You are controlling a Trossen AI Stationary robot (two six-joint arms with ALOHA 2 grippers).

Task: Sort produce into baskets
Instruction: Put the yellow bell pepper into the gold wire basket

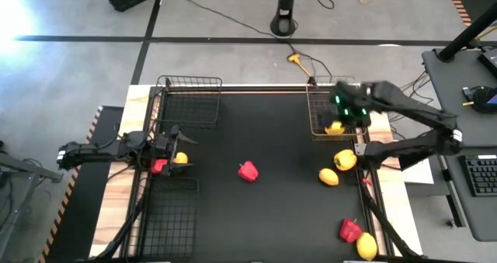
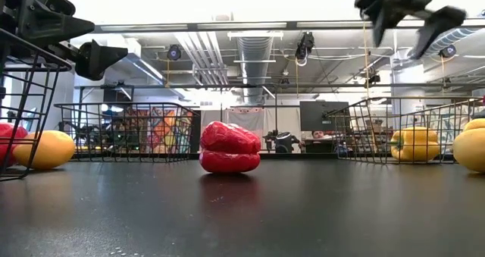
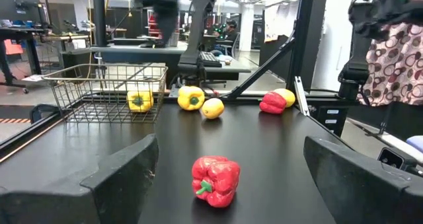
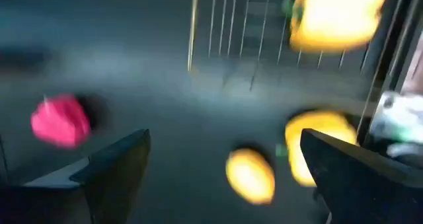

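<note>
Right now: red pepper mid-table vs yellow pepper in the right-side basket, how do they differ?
Colour: the red pepper is red, the yellow pepper is yellow. Place: the red one lies on bare table, outside any basket; the yellow one sits inside the copper wire basket, below the right gripper. Shared: both are lumpy bell peppers, neither gripped.

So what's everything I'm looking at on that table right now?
Red peppers: three; one mid-table, one at the left edge by the left gripper, one at the near right corner.
Yellow peppers: two; one inside the right far basket, one just outside it.
Lemon-like ovals: three, yellow-orange; one by the left gripper, one beside the loose yellow pepper, one at the near right corner.
Baskets: three wire ones; far left, near left, far right.
Table: one, black top.
Left gripper: open, at the left edge.
Right gripper: open, above the far right basket.
</note>
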